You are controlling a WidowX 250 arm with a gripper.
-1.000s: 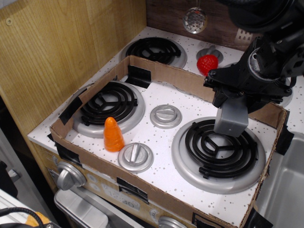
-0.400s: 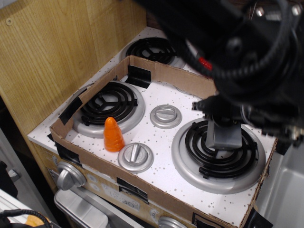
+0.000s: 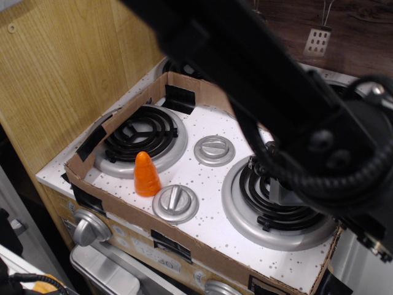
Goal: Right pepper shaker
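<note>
Pepper shaker (image 3: pixel 284 194): only grey sliver visible, right of centre, over right burner (image 3: pixel 276 209), mostly hidden behind arm (image 3: pixel 276 104). Upright or tilted: cannot tell. Gripper buried behind arm bulk, jaw state cannot tell; likely clamped on shaker, judging by position. Low over burner coils, probably to set it standing there. Cardboard wall (image 3: pixel 202 246) rims stovetop, limits sideways exit. Orange cone (image 3: pixel 146 174) and knobs (image 3: pixel 175 203) lower left, well apart. Free room upward.
</note>
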